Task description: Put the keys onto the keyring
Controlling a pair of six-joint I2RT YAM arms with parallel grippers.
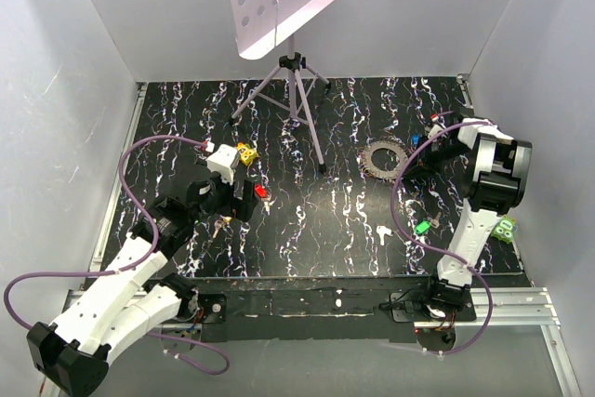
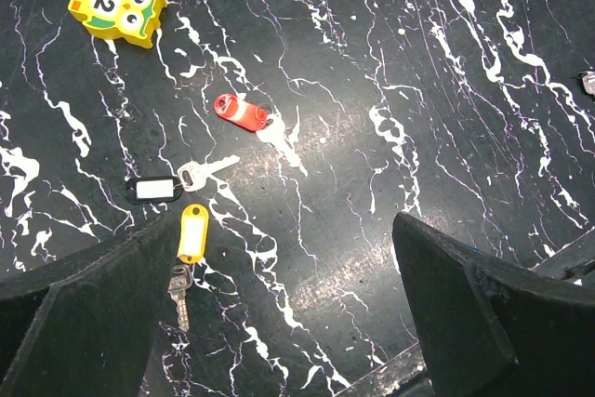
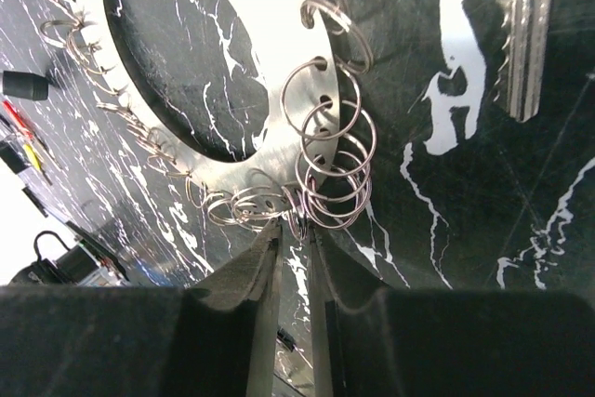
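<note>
The keyring (image 1: pixel 381 157) is a flat toothed metal ring lying right of centre. In the right wrist view it (image 3: pixel 270 62) carries several wire split rings along its edge. My right gripper (image 3: pixel 296 230) is nearly closed, its tips pinching one split ring at the ring's rim; in the top view it (image 1: pixel 420 143) sits at the ring's right side. A silver key (image 3: pixel 522 25) lies just beyond. My left gripper (image 2: pixel 288 323) is open and empty above the table, near a red-tagged key (image 2: pixel 244 112), a black-tagged key (image 2: pixel 153 189) and a yellow-tagged key (image 2: pixel 191 234). A green-tagged key (image 1: pixel 423 227) lies near the right arm.
A yellow owl block (image 2: pixel 116 8) lies behind the left keys. A tripod (image 1: pixel 296 90) with a white perforated board stands at the back centre. A white key shape (image 1: pixel 384 232) and a green block (image 1: pixel 505 230) lie at the right. White walls enclose the table.
</note>
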